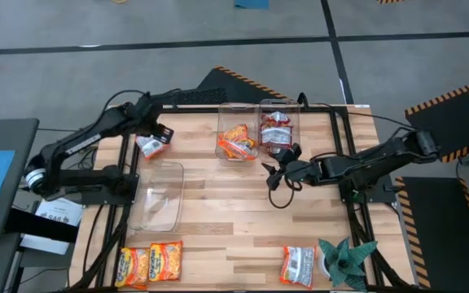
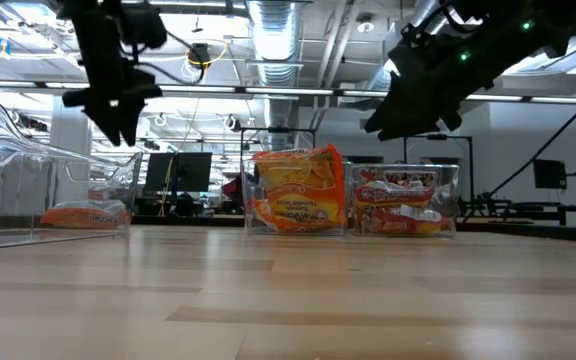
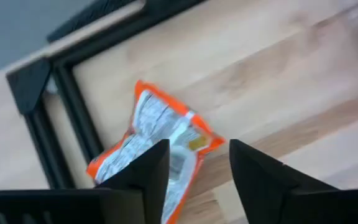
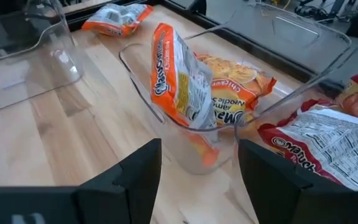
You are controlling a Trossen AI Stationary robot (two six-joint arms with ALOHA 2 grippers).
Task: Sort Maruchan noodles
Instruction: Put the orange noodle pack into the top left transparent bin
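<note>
An orange-edged noodle packet [image 3: 160, 124] lies flat on the table's far left corner [image 1: 149, 146], silver back up. My left gripper [image 3: 199, 152] hangs open above it, touching nothing. Two clear bins stand at the far middle: one [image 1: 236, 138] holds orange packets [image 4: 185, 87], one of them on edge and leaning against the bin's wall. The other [image 1: 277, 130] holds white-and-red packets [image 4: 328, 143]. My right gripper [image 1: 273, 172] stands open and empty just near of these bins. Two orange packets [image 1: 149, 262] and a white-and-red one [image 1: 298, 264] lie at the near edge.
An empty clear bin [image 1: 157, 195] sits on the table's left half, between the far-left packet and the near orange packets. A teal spiky plant [image 1: 344, 259] stands at the near right corner. Bare wood stretches across the table's middle.
</note>
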